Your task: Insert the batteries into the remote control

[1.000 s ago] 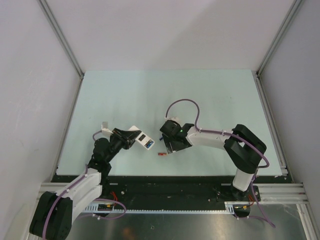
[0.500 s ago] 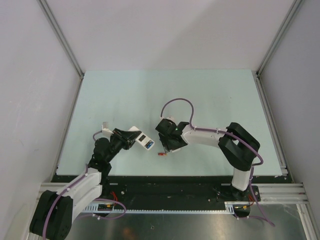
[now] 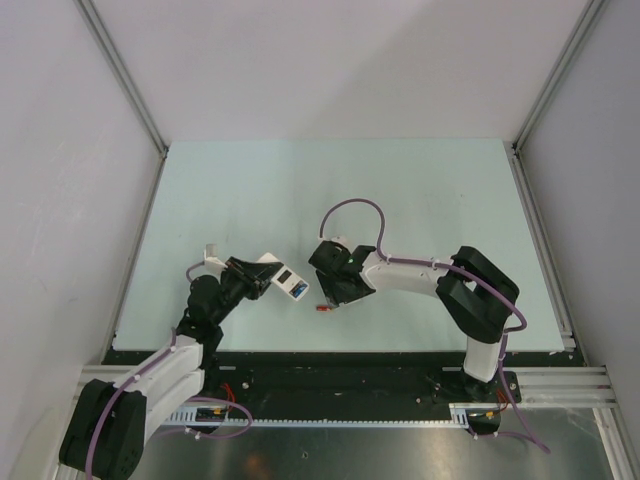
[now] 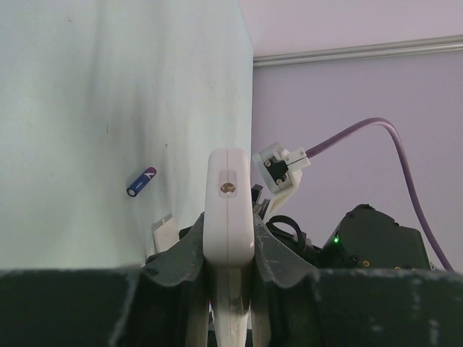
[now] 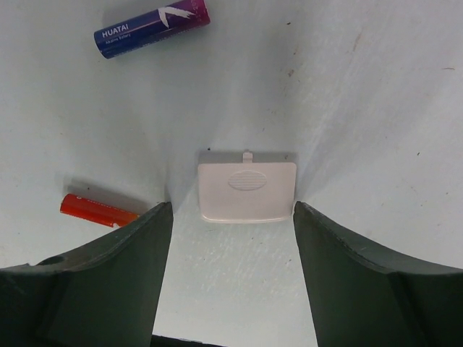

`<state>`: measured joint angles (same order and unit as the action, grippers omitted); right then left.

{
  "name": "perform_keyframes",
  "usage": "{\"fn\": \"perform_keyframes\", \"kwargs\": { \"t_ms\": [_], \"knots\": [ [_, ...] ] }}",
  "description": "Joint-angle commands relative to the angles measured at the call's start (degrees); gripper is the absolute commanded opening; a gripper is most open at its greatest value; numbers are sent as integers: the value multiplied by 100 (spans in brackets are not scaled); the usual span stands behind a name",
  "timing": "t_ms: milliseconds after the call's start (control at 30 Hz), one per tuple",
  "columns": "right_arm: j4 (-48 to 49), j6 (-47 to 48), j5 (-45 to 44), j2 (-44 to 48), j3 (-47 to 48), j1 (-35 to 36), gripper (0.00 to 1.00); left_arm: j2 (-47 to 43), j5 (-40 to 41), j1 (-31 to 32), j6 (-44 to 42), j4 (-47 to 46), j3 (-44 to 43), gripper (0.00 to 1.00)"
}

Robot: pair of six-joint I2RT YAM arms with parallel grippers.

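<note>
Now, with the left gripper (image 4: 230, 249) clamped on the remote control (image 4: 229, 202) above the table (image 5: 362, 87), the right gripper (image 5: 231, 217) hangs wide open, empty, over the cover (image 5: 247, 191), and should close on the white cover between its fingers.

**One brand name legible: "HUATAI" on a battery**

In the right wrist view, the dark blue-purple battery (image 5: 152, 27) carries the word "HUATAI" in white capitals along its blue half. A second, smaller line of white print runs just beneath it and is too fine to read. In the left wrist view the same battery (image 4: 141, 181) is too small for its lettering to be made out. From above, the blue and dark marks on the remote control (image 3: 290, 283) are too small to read.
</note>
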<state>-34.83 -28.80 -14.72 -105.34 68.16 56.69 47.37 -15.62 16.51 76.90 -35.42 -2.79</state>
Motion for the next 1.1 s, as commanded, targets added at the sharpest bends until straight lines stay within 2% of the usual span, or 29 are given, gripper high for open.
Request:
{"fn": "perform_keyframes", "kwargs": {
  "t_ms": [0,167,500,667,800,1067],
  "knots": [
    [-305,-73,-22,-153,22,-8,71,-26,-20,-34,-88,-167,358,0],
    [-305,-223,83,-145,-48,-70,70,-35,6,-34,-79,-167,358,0],
    [-332,-522,48,-215,-110,-114,76,0,6,-34,-88,-167,349,0],
    [-340,-653,48,-233,-119,-158,71,-9,6,-34,-88,-167,367,0],
    [-253,-741,101,-189,-189,-228,70,17,-3,-34,-88,-167,358,0],
    [-209,-733,162,-206,-251,-290,59,9,-3,-43,-88,-167,384,0]
  ]
}}
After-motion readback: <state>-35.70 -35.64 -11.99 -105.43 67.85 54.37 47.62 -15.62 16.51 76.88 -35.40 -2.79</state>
